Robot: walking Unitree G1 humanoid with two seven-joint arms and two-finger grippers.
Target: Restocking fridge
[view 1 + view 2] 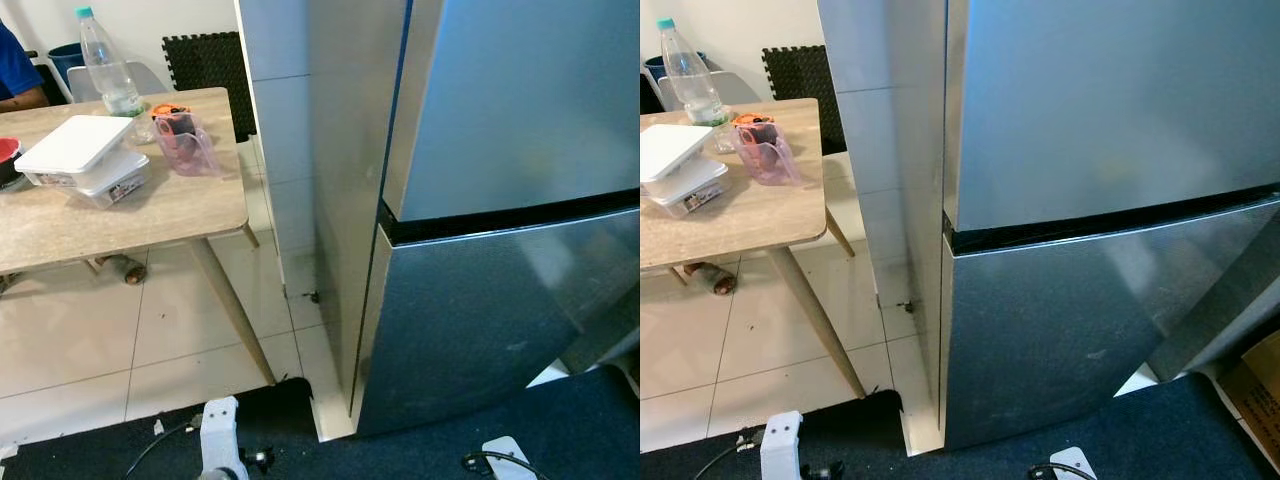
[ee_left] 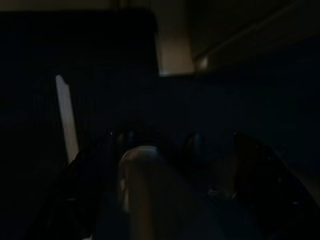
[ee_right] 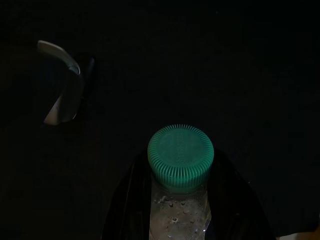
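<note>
Clear plastic water bottle with a ribbed green cap (image 3: 180, 156), beaded with droplets inside the neck, seen from above in the right wrist view, flanked by the dark fingers of the right gripper (image 3: 182, 220). Jaws closed around the bottle just below the cap, by the look of it; carried low in the shade, over a dark floor.

Best done: keep the bottle upright and the grip firm on the neck, free the other arm for the door first. Tall silver two-door fridge (image 1: 500, 250) directly ahead, both doors shut, so no shelf reachable yet. Likely slippery if wet, so no loosening until it stands on a shelf.

Left gripper (image 2: 165, 170) hanging idle in deep shade; whether its jaws are open cannot be told.

On the pale wooden table (image 1: 190, 210), a second clear bottle with a green cap (image 1: 108, 72) near the far edge, a pink translucent jug (image 1: 185, 140) at the far right corner, and stacked white lidded boxes (image 1: 85, 158) mid-table.
</note>
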